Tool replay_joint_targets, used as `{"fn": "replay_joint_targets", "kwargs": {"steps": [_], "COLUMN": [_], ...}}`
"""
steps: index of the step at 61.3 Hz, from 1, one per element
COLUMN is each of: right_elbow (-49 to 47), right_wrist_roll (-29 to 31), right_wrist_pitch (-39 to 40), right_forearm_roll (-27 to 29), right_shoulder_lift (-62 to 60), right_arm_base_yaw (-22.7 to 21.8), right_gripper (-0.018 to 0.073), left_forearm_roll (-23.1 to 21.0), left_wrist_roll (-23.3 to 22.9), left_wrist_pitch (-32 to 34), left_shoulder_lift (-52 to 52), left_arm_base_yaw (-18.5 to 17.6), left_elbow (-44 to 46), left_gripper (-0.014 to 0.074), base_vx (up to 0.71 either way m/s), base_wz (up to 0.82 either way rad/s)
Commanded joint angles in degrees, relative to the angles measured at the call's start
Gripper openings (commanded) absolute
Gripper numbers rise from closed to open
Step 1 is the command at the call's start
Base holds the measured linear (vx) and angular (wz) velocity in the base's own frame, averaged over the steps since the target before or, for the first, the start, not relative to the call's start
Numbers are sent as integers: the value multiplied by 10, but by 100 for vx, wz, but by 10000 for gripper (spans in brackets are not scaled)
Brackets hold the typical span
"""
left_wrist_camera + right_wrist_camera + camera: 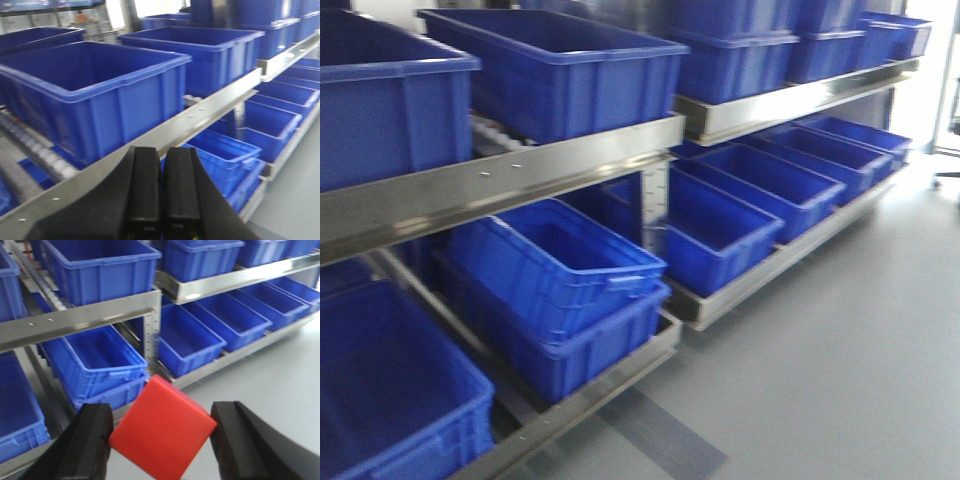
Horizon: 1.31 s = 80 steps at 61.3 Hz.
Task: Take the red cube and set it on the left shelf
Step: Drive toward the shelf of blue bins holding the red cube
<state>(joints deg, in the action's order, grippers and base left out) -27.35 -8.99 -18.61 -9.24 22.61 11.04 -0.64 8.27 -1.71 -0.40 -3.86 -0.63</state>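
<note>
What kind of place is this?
Likely a warehouse or parts stockroom: tiered metal racks loaded with rows of open blue plastic bins, roller tracks under the bins, and a smooth grey floor.

red cube (162,432), blue bins (582,98), grey floor (840,350)
</note>
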Motion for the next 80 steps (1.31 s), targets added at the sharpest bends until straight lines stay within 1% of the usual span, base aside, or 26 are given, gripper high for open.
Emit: {"fn": "replay_joint_targets", "kwargs": {"steps": [1,41,64,80], "right_elbow": [-19,-19,-19,-19], "right_wrist_roll": [1,1,1,1], "right_wrist_pitch": [48,48,48,48], "right_forearm_roll": [-4,-4,-4,-4], "right_shoulder_lift": [2,2,2,2], "right_arm_base_yaw": [-3,-3,-3,-3], "right_gripper": [49,49,49,49], "left_forearm_roll": [-3,-3,-3,-3], "left_wrist_roll": [0,0,0,0], "left_wrist_pitch": [52,52,52,52], "left_shoulder_lift": [5,5,5,5], "left_arm_base_yaw": [-1,-1,-1,-1], "left_elbow": [-13,-13,-13,-13], "left_gripper": [106,106,106,106], "base_vx": [41,31,16,8], "base_wz": [57,58,53,32]}}
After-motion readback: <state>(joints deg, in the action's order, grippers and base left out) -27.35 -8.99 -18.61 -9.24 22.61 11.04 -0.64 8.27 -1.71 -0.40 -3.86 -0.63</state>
